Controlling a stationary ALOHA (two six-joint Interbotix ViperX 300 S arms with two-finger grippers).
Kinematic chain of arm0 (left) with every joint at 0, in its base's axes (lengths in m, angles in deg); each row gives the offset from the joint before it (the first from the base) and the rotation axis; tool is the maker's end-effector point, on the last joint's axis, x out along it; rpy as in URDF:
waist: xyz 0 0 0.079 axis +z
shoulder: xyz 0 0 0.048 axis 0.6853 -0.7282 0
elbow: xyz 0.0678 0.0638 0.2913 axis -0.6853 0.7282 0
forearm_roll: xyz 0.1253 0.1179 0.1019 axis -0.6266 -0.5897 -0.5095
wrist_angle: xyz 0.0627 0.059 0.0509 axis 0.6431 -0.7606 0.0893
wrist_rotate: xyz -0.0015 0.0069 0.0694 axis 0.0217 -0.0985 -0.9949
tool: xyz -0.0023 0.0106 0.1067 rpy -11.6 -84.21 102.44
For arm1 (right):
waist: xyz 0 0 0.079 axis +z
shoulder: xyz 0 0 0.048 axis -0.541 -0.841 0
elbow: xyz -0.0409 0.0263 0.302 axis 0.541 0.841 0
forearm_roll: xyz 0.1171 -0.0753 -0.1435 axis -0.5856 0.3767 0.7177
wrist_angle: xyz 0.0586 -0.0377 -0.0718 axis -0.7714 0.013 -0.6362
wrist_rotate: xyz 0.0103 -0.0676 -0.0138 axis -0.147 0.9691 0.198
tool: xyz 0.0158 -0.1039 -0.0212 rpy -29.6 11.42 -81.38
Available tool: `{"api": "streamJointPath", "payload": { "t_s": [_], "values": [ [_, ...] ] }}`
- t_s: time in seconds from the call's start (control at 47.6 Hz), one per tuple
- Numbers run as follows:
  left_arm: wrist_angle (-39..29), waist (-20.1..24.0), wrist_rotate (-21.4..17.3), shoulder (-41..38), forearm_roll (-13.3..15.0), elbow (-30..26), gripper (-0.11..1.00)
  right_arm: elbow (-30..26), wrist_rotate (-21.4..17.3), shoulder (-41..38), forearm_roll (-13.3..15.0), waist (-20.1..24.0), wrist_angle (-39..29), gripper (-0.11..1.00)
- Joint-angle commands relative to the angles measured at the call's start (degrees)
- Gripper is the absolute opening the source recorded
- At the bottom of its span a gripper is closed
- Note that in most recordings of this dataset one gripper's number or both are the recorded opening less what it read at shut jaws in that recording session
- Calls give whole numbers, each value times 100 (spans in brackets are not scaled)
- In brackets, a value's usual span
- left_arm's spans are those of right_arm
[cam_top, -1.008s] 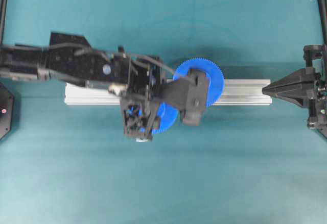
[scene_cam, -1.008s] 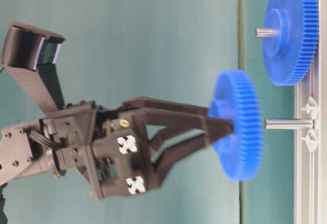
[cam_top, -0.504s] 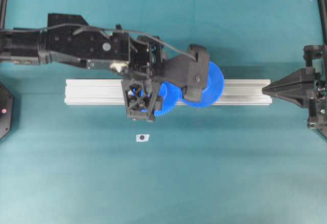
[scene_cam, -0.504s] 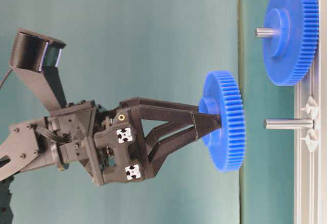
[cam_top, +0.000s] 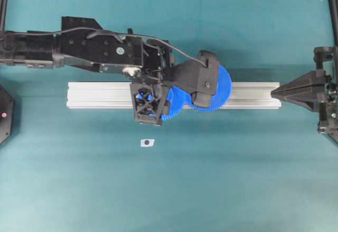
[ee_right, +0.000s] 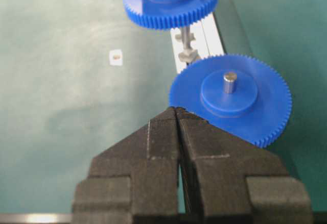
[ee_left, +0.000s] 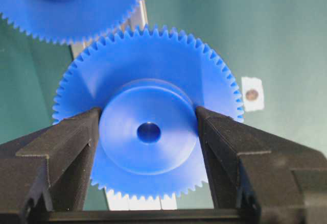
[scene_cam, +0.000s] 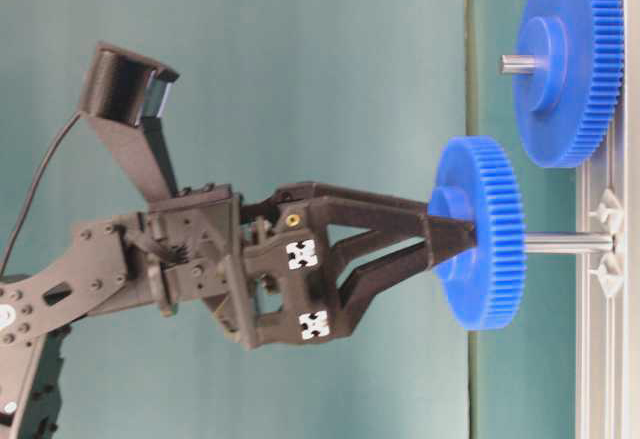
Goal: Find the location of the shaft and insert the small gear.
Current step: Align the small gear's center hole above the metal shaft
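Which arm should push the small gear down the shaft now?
Left. The left gripper already pinches the small gear by its hub at the shaft's tip; the right gripper sits shut, empty, off at the rail's end.

Left gripper (scene_cam: 448, 249) w/ small gear (scene_cam: 482, 246) shifted from off the rail (cam_top: 95, 95) edge to over it, gear hole now nearly lined up w/ shaft (scene_cam: 568, 243), shaft tip reaching gear face, wrist cam swung upward.
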Motion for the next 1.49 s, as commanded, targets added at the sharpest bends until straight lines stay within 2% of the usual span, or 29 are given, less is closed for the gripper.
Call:
{"api": "streamJointPath", "payload": {
  "t_s": [0.0,0.651,1.113,1.469],
  "values": [
    [79,26,0,105,-26,-70,63,-70,-62,-35,0,-18,35,1],
    [510,97,88,53,-26,431,63,-53,-62,-26,0,-18,35,1],
    [510,387,44,105,-26,677,63,-53,-62,-26,0,-18,35,1],
    [519,404,70,132,-26,791,63,-53,-62,-26,0,-18,35,1]
  ]
}}
